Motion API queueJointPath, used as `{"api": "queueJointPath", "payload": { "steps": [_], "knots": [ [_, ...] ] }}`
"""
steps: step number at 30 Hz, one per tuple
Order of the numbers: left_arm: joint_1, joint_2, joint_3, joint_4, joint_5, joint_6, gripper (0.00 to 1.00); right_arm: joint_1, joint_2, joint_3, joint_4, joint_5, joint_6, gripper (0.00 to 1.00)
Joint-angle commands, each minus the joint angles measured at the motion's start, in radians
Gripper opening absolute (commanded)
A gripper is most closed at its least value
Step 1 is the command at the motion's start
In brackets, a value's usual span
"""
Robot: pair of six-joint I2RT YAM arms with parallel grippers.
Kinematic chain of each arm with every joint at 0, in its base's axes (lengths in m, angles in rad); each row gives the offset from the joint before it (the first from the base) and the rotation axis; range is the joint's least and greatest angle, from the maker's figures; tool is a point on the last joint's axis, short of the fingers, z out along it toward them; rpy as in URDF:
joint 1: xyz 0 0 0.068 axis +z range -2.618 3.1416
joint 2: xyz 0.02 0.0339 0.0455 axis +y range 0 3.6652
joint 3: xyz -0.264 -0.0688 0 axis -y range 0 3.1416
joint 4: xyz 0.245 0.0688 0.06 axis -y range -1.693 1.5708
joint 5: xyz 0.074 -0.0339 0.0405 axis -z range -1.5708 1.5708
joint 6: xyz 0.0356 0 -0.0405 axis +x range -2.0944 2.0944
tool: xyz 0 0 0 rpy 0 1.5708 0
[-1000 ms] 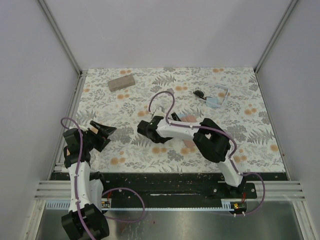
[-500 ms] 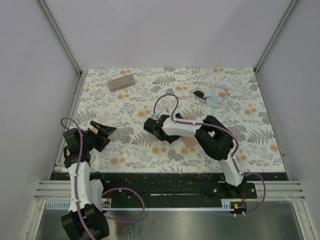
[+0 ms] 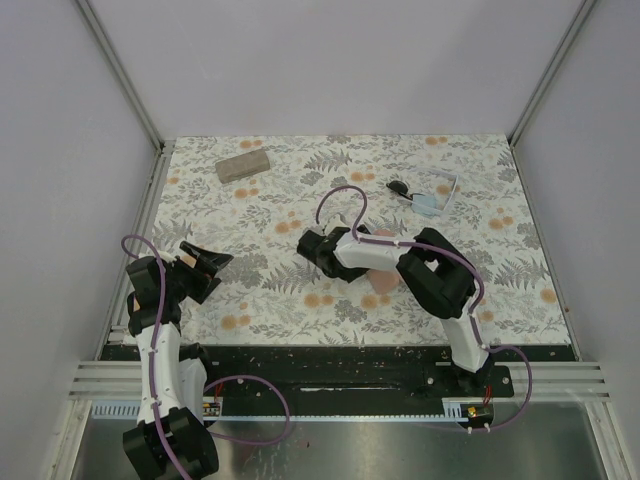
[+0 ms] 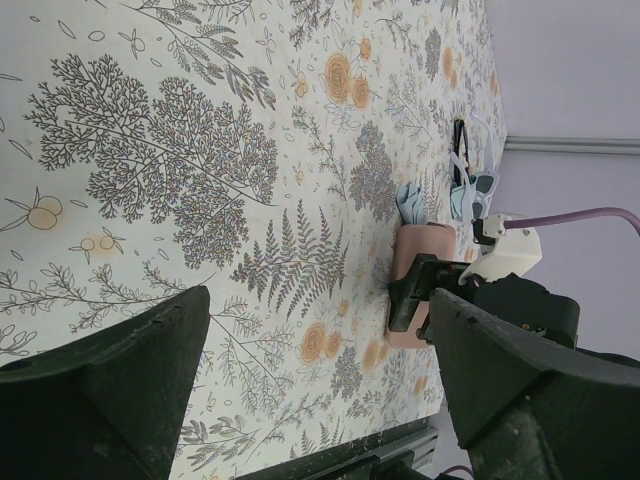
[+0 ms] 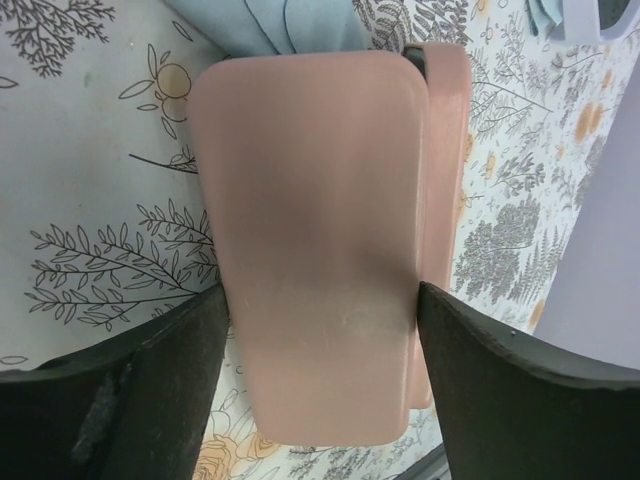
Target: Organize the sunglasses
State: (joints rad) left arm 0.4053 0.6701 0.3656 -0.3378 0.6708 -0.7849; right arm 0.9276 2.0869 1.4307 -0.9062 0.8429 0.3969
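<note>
The black-framed sunglasses (image 3: 400, 187) lie at the back right of the floral table, and the white-framed sunglasses (image 3: 446, 184) lie just right of them. Mid-table sits a pink case (image 3: 379, 238), partly under the right arm. My right gripper (image 5: 322, 300) has both fingers pressed against the sides of the pink case (image 5: 310, 200), whose upper half sits offset over the lower. A blue cloth (image 5: 290, 20) pokes out at its far end. In the top view the right gripper (image 3: 350, 268) reaches in from the right. My left gripper (image 4: 318, 300) stands open and holds nothing.
A tan case (image 3: 243, 165) lies at the back left. Another light blue cloth (image 3: 430, 205) lies near the sunglasses. Grey walls close the table on three sides. The left gripper (image 3: 215, 258) hovers near the left edge, with the black rail (image 3: 320, 358) along the front.
The right gripper has moved rightward over the table onto the pink case, and its fingers have narrowed against the case's sides. The left arm has not moved.
</note>
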Motion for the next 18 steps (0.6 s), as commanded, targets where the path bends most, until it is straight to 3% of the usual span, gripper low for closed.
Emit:
{"api": "queueJointPath", "payload": {
  "steps": [1, 4, 10, 18],
  "knots": [
    [0.003, 0.003, 0.013, 0.051, 0.018, 0.013, 0.93, -0.027, -0.01, -0.05, 0.084, -0.061, -0.003, 0.79],
    [0.004, 0.005, 0.012, 0.051, 0.018, 0.013, 0.93, -0.03, -0.027, -0.067, 0.116, -0.065, -0.006, 0.72],
    [0.003, 0.009, 0.012, 0.051, 0.013, 0.015, 0.93, -0.033, -0.093, -0.075, 0.13, -0.056, -0.015, 0.69],
    [0.003, 0.013, 0.006, 0.06, 0.013, 0.013, 0.93, -0.075, -0.339, -0.064, 0.164, -0.175, -0.044, 0.66]
  ]
}}
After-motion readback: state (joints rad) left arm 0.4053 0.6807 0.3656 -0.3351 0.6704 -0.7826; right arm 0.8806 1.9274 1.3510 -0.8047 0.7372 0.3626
